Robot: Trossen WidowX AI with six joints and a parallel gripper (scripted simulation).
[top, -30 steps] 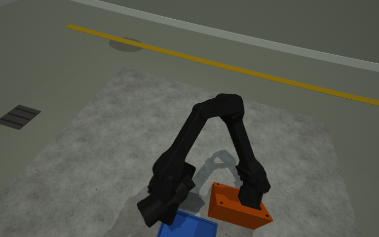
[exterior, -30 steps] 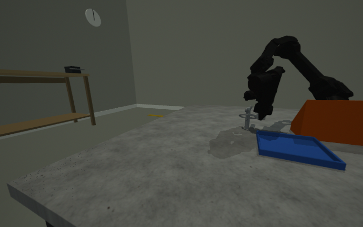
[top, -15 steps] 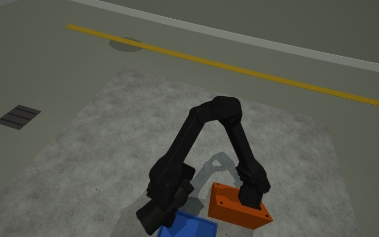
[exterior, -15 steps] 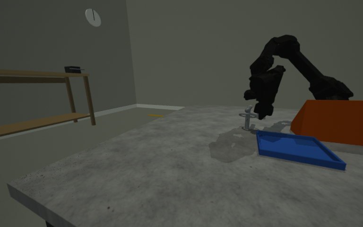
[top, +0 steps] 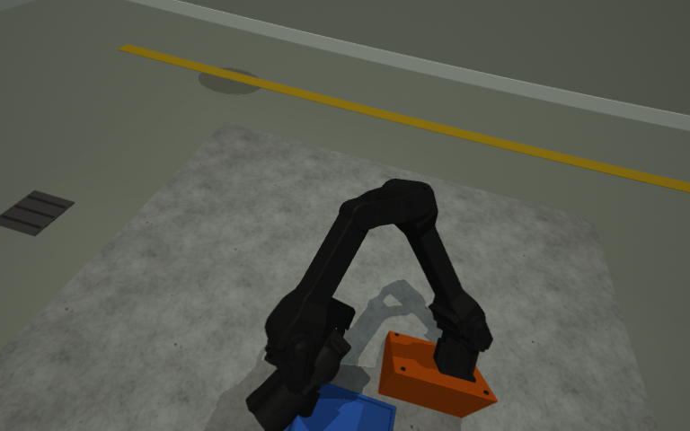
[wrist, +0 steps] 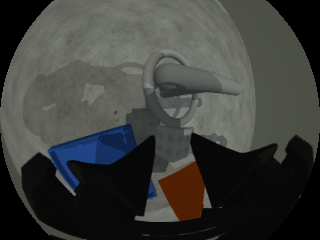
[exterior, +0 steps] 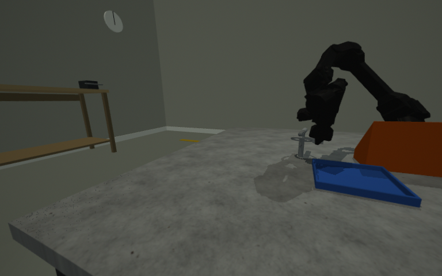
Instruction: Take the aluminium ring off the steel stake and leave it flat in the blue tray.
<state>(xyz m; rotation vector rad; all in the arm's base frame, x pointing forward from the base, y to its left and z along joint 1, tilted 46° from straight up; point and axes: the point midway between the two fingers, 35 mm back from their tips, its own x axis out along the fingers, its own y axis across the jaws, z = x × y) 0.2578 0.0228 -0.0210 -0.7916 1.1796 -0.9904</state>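
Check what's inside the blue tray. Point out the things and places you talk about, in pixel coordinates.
Blue tray (top: 353,416) (exterior: 360,180) (wrist: 95,150): bare floor and shadow, no ring, in the exterior view. A strip behind its near wall is hidden there. The arm covers part of it from the top, the pincer (wrist: 172,138) part in the wrist view.

The stake (exterior: 300,149) (wrist: 190,79) is grey steel, upright, with a rounded cross-bar at its top. The ring (exterior: 293,139) (wrist: 149,77) is plain, thin, pale grey metal. It encircles the stake, raised off the foot to just under the cross-bar, and looks roughly level; one end of the bar reaches out over its rim. The ring's blocky, dimpled tab (exterior: 322,142) (wrist: 174,144) points away from the stake and is gripped. The tray (top: 359,415) (exterior: 367,195) (wrist: 112,148), blue, shallow and low-walled, lies flat near the stake.
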